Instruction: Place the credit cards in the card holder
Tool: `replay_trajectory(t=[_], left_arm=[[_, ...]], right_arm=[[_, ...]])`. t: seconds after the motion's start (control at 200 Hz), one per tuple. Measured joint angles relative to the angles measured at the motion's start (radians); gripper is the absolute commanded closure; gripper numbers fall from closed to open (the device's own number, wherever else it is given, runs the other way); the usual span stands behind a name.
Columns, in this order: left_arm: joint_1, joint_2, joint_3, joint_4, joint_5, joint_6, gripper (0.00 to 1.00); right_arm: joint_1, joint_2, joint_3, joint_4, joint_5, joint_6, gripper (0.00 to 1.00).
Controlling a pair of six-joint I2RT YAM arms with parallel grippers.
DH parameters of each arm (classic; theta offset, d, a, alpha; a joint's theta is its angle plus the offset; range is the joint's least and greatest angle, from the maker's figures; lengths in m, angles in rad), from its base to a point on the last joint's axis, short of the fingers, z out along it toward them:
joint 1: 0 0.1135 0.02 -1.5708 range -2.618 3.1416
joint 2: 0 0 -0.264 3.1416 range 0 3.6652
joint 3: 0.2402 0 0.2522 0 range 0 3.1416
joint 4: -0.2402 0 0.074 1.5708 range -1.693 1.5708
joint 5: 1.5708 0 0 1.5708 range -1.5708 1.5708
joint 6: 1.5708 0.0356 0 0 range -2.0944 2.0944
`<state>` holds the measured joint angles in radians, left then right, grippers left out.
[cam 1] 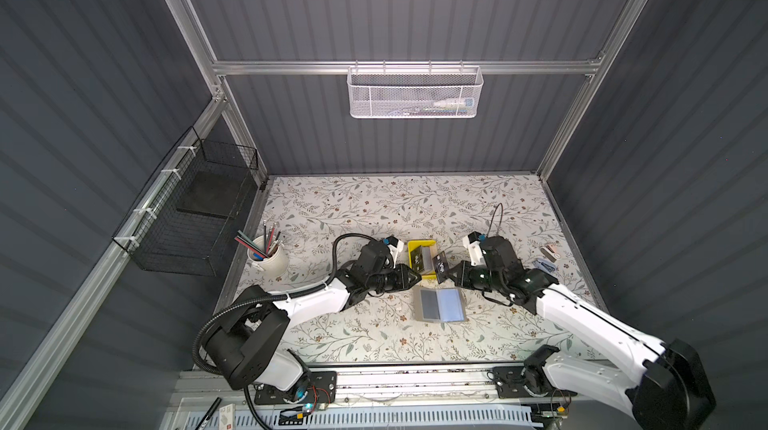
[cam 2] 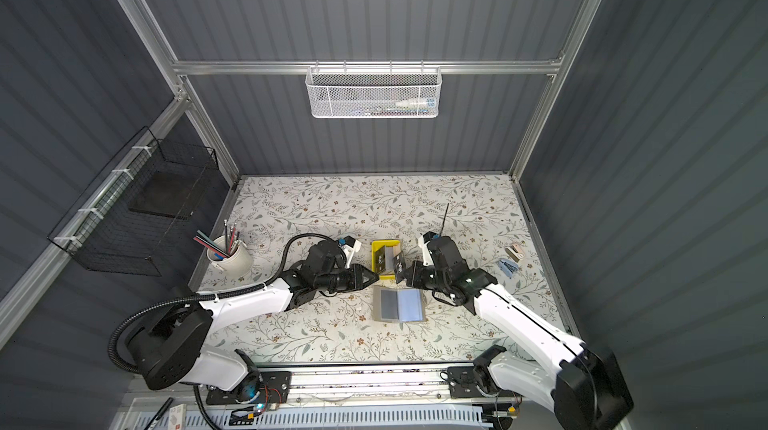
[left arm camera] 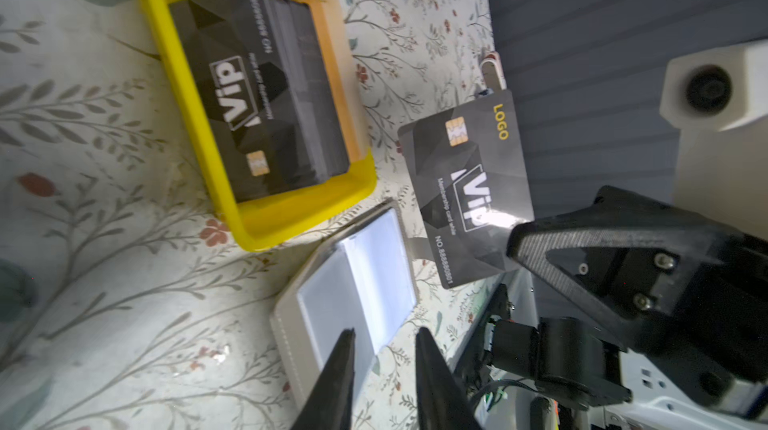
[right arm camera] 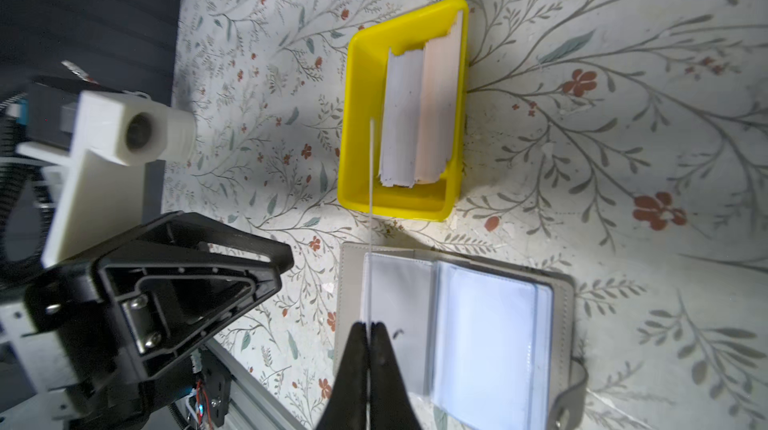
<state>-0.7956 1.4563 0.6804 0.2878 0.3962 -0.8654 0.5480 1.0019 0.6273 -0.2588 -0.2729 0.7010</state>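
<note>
A: Where do we find the credit cards (left arm camera: 257, 91)?

B: We see most of them stacked on edge in the yellow tray (left arm camera: 166, 33), which sits mid-table between the two arms. The front card is black with white "VIP" lettering, and a tan one stands at the back of the stack.

A: And the one out of the tray?

B: We have a black VIP card (left arm camera: 465, 187) pinched in the right gripper (right arm camera: 368, 330). Its jaws are pressed together on one short end of the card, which looks like a thin pale line from the right wrist. The card is tilted up off the table, just right of the tray's near right corner.

A: What do we make of the left gripper (left arm camera: 386, 357)?

B: We see its fingers (left arm camera: 345, 378) parted by a narrow gap, and nothing sits between them. In both top views its tip is at the tray's near left corner, pointing right towards the held card. The two are close but apart.

A: And the card holder (cam 1: 440, 303)?

B: We see it lying open and flat on the floral table (cam 1: 374, 207), just near of the tray. Its bluish sleeves face up and its strap sticks out on the right. We cannot tell whether any sleeve has a card in it.
</note>
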Motion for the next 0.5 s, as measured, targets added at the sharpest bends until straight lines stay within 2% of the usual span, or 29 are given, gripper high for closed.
replay_trajectory(t=[0.28, 0.5], left_arm=[[-0.098, -0.006, -0.079, 0.303, 0.053, -0.154, 0.65], [-0.115, 0.013, -0.086, 0.467, 0.084, -0.232, 0.67]], right_arm=[[0.000, -0.304, -0.095, -0.021, -0.047, 0.079, 0.95], [0.000, -0.428, -0.127, -0.014, -0.134, 0.134, 0.95]])
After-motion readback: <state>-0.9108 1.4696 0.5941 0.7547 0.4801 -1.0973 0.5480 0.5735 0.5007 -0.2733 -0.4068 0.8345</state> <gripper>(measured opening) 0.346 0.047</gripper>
